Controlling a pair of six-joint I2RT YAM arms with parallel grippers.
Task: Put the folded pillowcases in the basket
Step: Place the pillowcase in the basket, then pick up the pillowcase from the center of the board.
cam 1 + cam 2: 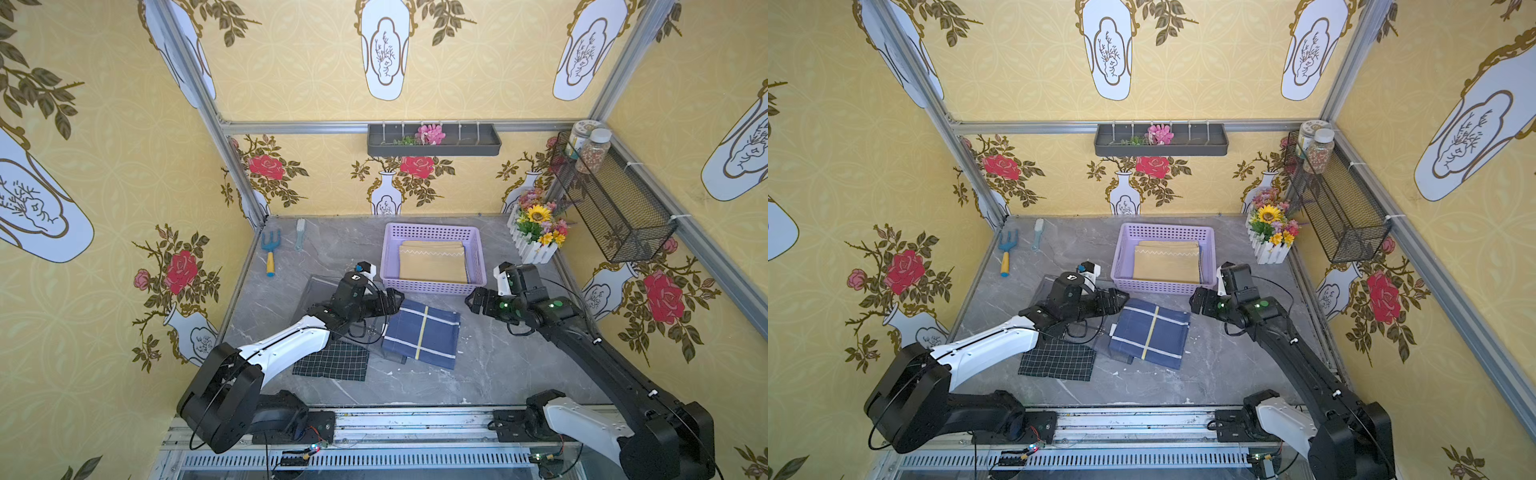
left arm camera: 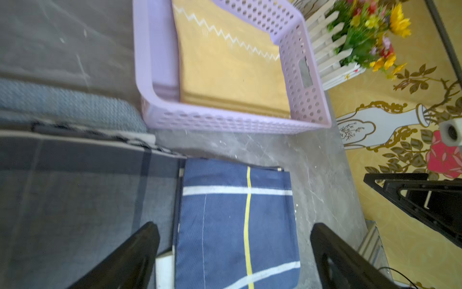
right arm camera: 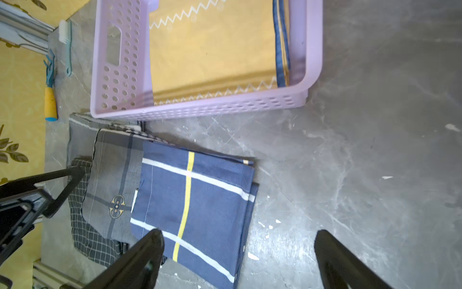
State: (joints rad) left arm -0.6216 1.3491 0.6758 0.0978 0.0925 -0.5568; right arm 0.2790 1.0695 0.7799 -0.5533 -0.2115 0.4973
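The lilac basket (image 1: pixel 432 288) (image 1: pixel 1163 286) (image 2: pixel 225 120) (image 3: pixel 200 110) stands at the back middle of the table. A folded yellow pillowcase (image 1: pixel 432 262) (image 1: pixel 1167 262) (image 2: pixel 225 65) (image 3: pixel 212 50) lies flat inside it. In front of the basket a folded blue pillowcase (image 1: pixel 422 334) (image 1: pixel 1152 338) (image 2: pixel 225 212) (image 3: pixel 200 200) with white and yellow stripes lies on the table. My left gripper (image 1: pixel 395 297) (image 1: pixel 1121 299) (image 2: pixel 233 226) hovers open over its back-left corner. My right gripper (image 1: pixel 471 301) (image 1: pixel 1196 301) (image 3: pixel 240 233) hangs open beside its right edge. Neither holds anything.
A grey folded cloth (image 3: pixel 112 175) and a black checked cloth (image 1: pixel 332 363) lie left of the blue one, under my left arm. A flower box (image 1: pixel 538 232) stands right of the basket. A hand rake (image 1: pixel 271 253) and a brush (image 1: pixel 300 235) lie at the back left.
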